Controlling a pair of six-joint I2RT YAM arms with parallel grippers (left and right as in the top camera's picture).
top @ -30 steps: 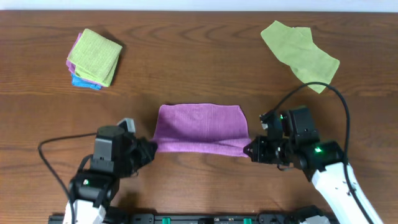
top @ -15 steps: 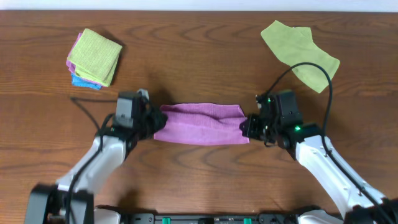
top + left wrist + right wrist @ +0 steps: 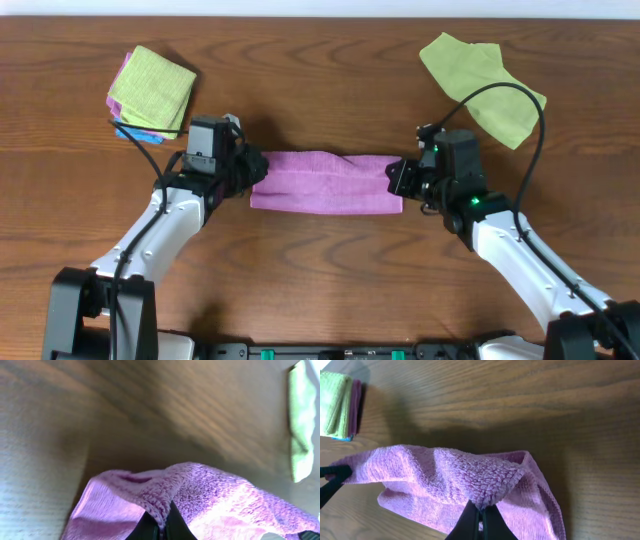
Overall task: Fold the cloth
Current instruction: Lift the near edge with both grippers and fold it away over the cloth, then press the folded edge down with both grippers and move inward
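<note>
**A:** What did the left tool (image 3: 250,176) have?

**B:** It was pinched tight on the left end of the cloth (image 3: 325,183). In its wrist view the dark fingertips (image 3: 176,531) met on a raised fold of purple terry. The right tool (image 3: 393,178) was clamped the same way on the right end, its fingertips (image 3: 467,529) closed under a bunched corner.

**A:** And the surface?

**B:** A dark brown wood-grain bench (image 3: 320,285). Of the room, only a thin pale strip (image 3: 320,7) showed beyond the far edge.

**A:** How did the cloth lie?

**B:** It lay as a long, narrow band at the middle of the bench, doubled over on itself. Its long axis ran left to right, spanning the gap between the two tools. The lower layer rested on the wood, and the pinched edge was held up along its length between the tools.

**A:** The arms?

**B:** Both reached out from the near edge and slanted inward, the left from the near left and the right from the near right. The tools faced each other along the cloth's axis. A black cable (image 3: 500,92) arched over the right arm.

**A:** Anything further out?

**B:** A stack of folded cloths (image 3: 150,93) sat at the far left, green on top with pink and blue edges beneath. A loose light-green cloth (image 3: 480,85) lay rumpled at the far right. Both were well apart from the purple cloth.
</note>
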